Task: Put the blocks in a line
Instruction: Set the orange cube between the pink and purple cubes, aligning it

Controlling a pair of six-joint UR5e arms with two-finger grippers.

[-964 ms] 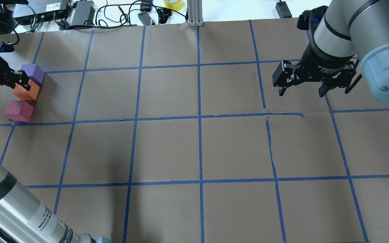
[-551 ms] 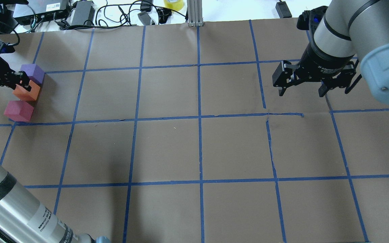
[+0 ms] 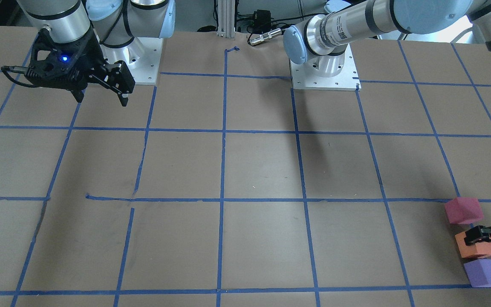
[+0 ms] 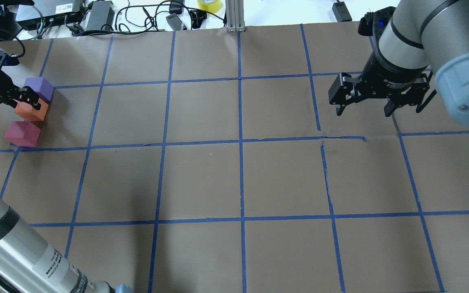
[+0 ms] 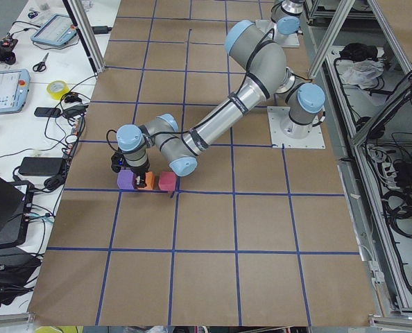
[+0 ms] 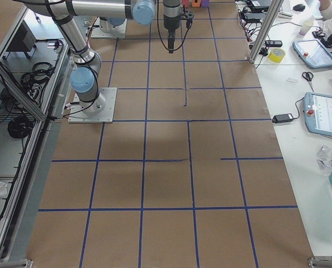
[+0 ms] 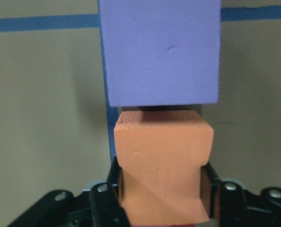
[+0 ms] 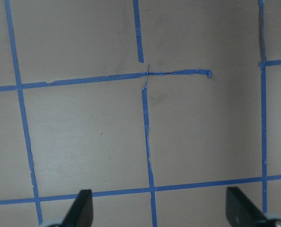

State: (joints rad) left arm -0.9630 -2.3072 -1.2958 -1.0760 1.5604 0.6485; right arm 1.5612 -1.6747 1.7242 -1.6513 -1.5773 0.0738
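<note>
The orange block [image 7: 162, 161] rests on the desk [image 4: 202, 179] between the fingers of my left end effector [image 7: 162, 182]. The fingers sit close along its 2 sides. I cannot tell whether they are pressing the foam or have only just let go.

The purple block [image 7: 162, 52] lies just in front of that end effector, touching the orange one or very nearly. The pink block [image 4: 23, 133] lies just behind it, a small gap away and turned a little askew.

Over the last second my left wrist has stayed almost still, its fingers easing open. None of the 3 blocks has moved. I take that to mean the orange block is already set down in its place rather than being carried. If so, the 3 blocks now stand in 1 row and the line is essentially made.

What remains, I judge, is to come away cleanly. Foam may cling to a finger, and a sideways drag could knock the purple neighbour out of line.

My right end effector [image 4: 364, 110] hangs well apart from the row, its fingers spread wide and holding nothing.
</note>
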